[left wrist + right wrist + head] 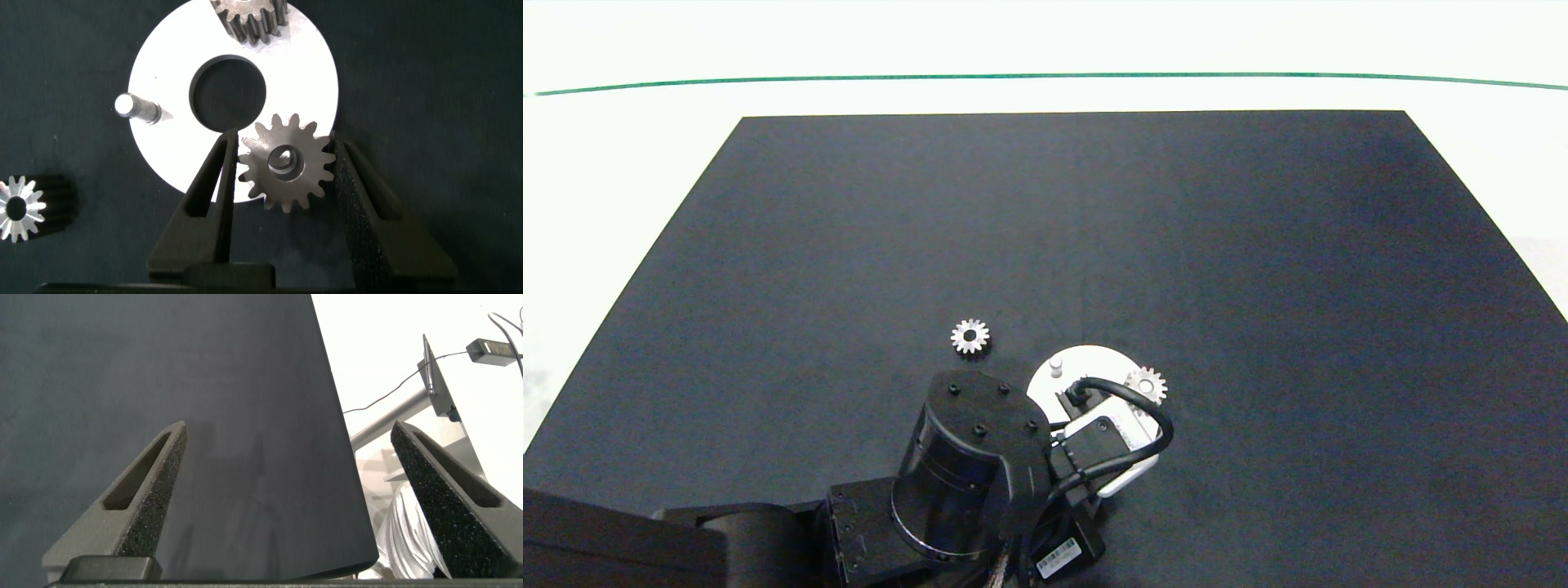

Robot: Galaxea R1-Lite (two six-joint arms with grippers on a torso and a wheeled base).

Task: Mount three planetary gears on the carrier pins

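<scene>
My left gripper (pixel 286 140) is shut on a silvery planetary gear (pixel 288 165), both fingers touching its teeth. That gear sits over the white disc (pixel 163 155), and a pale carrier pin's top shows through its centre hole. A second gear (pixel 253 18) rests on another pin at the disc's edge, the same gear (pixel 1146 385) showing in the head view. The third pin (pixel 135 108) stands bare. A third gear (pixel 20 211) lies flat on the mat beside the disc. The right gripper (pixel 286 498) hangs open over the mat's edge, nothing between its fingers.
A black mat (pixel 1258 245) covers the table, with pale table surface and a green line (pixel 1045 77) beyond it. The left arm's wrist (pixel 980 449) hides the near half of the disc (pixel 1086 359) in the head view. The right arm is outside the head view.
</scene>
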